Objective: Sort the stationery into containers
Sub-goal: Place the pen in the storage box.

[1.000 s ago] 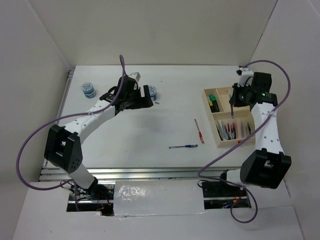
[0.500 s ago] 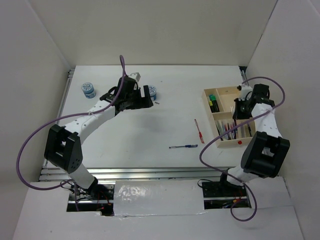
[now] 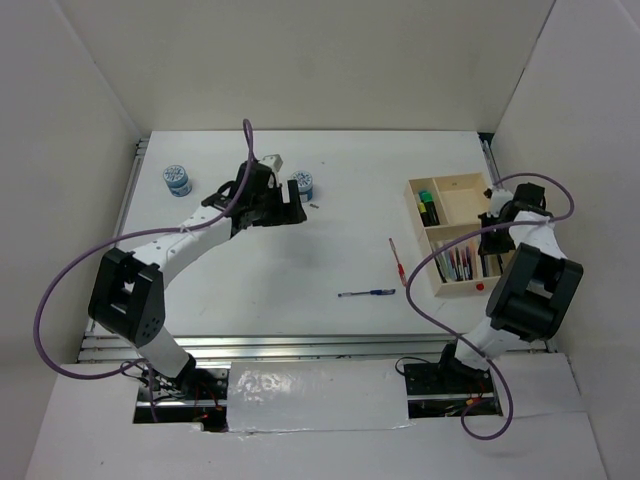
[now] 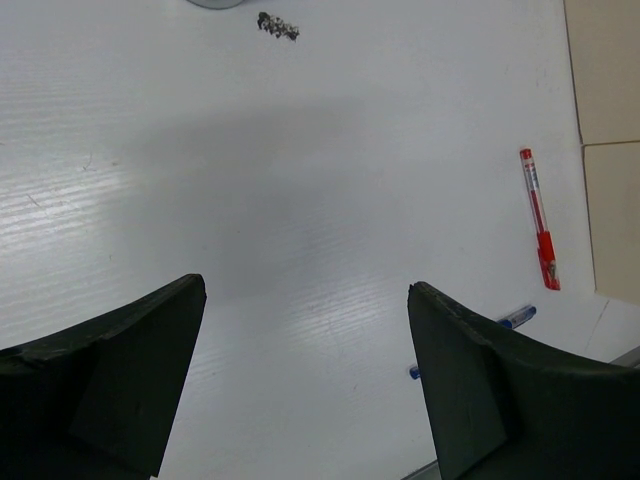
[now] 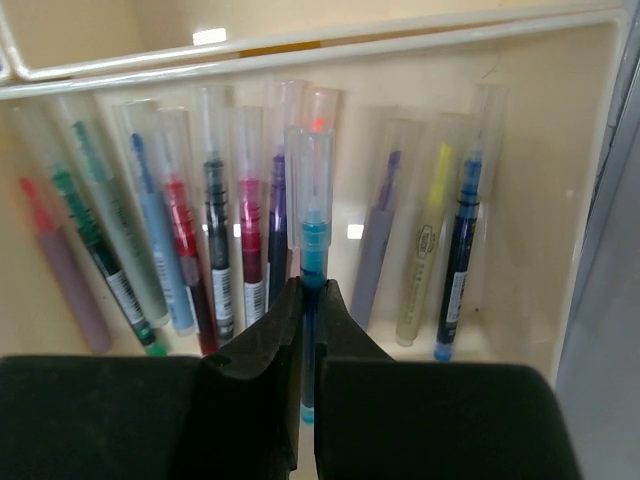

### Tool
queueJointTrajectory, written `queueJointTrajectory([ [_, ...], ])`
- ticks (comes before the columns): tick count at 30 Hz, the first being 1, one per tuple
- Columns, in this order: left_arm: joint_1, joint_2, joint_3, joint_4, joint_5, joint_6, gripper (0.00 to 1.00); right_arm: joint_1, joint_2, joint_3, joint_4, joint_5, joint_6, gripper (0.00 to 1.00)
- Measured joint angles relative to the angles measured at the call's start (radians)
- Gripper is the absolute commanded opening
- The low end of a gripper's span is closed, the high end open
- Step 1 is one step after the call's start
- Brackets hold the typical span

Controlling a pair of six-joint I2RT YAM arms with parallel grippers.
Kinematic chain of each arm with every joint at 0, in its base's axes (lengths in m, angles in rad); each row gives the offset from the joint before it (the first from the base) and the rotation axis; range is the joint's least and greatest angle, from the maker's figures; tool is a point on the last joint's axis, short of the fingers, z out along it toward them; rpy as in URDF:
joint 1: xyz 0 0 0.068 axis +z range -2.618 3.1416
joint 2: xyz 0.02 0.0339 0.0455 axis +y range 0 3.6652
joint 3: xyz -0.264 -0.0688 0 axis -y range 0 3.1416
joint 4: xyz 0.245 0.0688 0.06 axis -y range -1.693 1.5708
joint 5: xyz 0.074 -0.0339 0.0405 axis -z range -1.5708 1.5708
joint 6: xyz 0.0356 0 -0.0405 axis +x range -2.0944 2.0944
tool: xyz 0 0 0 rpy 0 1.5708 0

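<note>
Right fingers (image 5: 250,370) pinch a teal pen (image 5: 311,235) above pens (image 5: 216,250) in the tray (image 3: 465,195)

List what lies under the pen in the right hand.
A row of capped pens lying in a compartment of the wooden tray. The right hand and its teal pen hide whatever lies directly below them.

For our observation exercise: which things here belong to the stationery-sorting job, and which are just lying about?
Job: wooden tray, highlighters, filed pens, teal pen in right gripper, red pen, blue pen, far-left pot, second pot.
Lying about: small metallic scrap.
</note>
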Motion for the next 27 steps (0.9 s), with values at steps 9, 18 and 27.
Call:
queueJointTrajectory([
  [9,-0.016,-0.006,-0.013,0.021,0.020,0.023,0.94,-0.003,0.129,0.017,0.034,0.037,0.007,0.24],
  [18,-0.038,-0.010,-0.029,0.042,0.035,0.080,0.89,-0.004,0.129,0.066,0.026,0.043,0.027,0.46],
  [27,-0.369,-0.023,-0.130,0.053,0.156,0.480,0.78,0.001,-0.076,0.191,-0.089,-0.100,0.078,0.47],
])
